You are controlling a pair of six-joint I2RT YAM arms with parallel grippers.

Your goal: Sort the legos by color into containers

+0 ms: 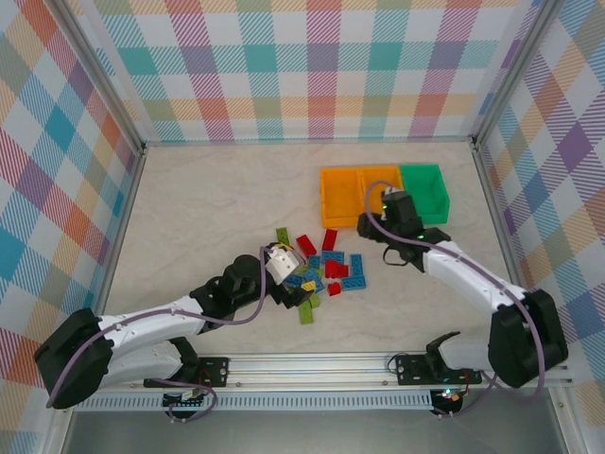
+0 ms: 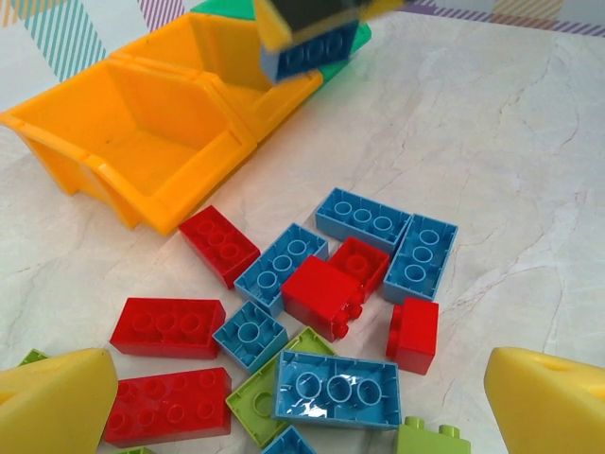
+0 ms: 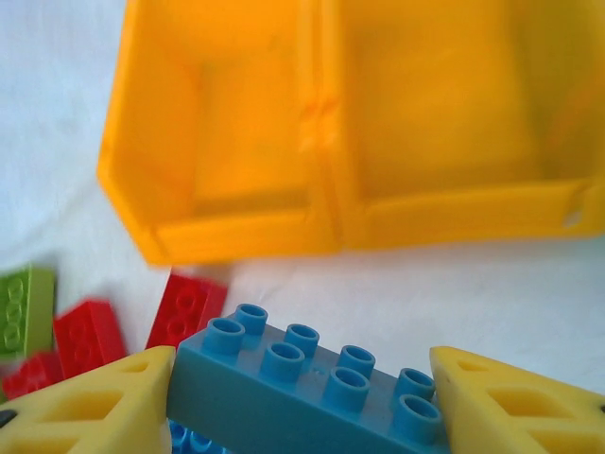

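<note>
The right gripper (image 3: 301, 402), jaws part closed, clamps a blue brick (image 3: 284, 374) by its ends at the lower edge of the frame. Two empty orange bins (image 3: 236, 236) fill the upper frame. Step in hand: transfer of the blue brick to a bin. The next move calls for centring over one bin, then release. The left gripper (image 1: 282, 265) hangs wide open and empty above the pile of legos (image 2: 321, 284).

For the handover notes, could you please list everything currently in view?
orange bins: two, orange, side by side at the table's back, just right of centre.
green bin: one, green, right end of that row.
loose legos: over a dozen, red, blue and lime green, piled mid-table in front of the bins.
held brick: one, blue, near the orange bins' front edge.
table: one, pale marbled.
left fingers: two, yellow, open above the pile.
right fingers: two, yellow, shut on the held brick.
</note>
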